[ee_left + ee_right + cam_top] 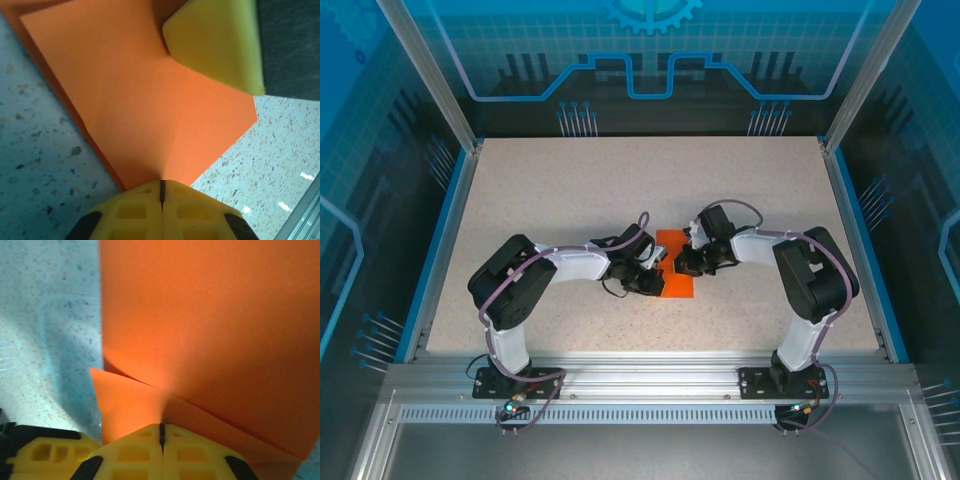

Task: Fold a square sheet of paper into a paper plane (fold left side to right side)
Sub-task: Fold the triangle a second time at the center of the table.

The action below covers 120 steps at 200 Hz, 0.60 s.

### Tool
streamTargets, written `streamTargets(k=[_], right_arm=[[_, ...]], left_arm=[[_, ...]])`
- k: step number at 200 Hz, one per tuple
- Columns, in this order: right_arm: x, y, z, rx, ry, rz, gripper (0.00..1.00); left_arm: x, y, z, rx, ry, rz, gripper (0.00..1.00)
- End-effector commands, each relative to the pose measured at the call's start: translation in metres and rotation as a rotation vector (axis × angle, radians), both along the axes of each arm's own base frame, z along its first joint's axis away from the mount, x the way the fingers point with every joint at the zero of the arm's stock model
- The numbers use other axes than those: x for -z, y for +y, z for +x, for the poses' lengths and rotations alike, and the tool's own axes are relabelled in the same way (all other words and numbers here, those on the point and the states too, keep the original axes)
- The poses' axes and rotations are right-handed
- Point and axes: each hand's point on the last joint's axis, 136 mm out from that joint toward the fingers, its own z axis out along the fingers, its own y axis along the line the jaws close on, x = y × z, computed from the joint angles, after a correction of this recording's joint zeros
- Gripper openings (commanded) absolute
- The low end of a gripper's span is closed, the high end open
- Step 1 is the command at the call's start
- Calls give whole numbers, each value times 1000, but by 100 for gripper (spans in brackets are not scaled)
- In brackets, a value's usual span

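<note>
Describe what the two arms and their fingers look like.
Left arm and right arm match: white links between bulky black joint housings, with thin purple-grey cables looping along them, on black bases. Left fingers and right fingers are yellow blocks with square moulded recesses and black edging.

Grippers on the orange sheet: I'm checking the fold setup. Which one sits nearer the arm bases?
The left gripper, shut at the left edge of the orange sheet; the right gripper, also shut, sits farther up, near the middle of its width.
</note>
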Motion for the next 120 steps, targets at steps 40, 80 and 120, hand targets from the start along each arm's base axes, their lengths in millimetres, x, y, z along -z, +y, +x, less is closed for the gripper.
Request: streamTargets(k=[40, 80, 120], right_arm=[[20, -8, -16, 8, 85, -65, 0], [18, -8, -15, 8, 79, -66, 0], [20, -11, -16, 9, 86, -83, 0]], left_arm=[[-15, -15, 8, 33, 15, -31, 0], [-4, -18, 13, 47, 23, -8, 0], [5, -12, 10, 42, 30, 23, 0]])
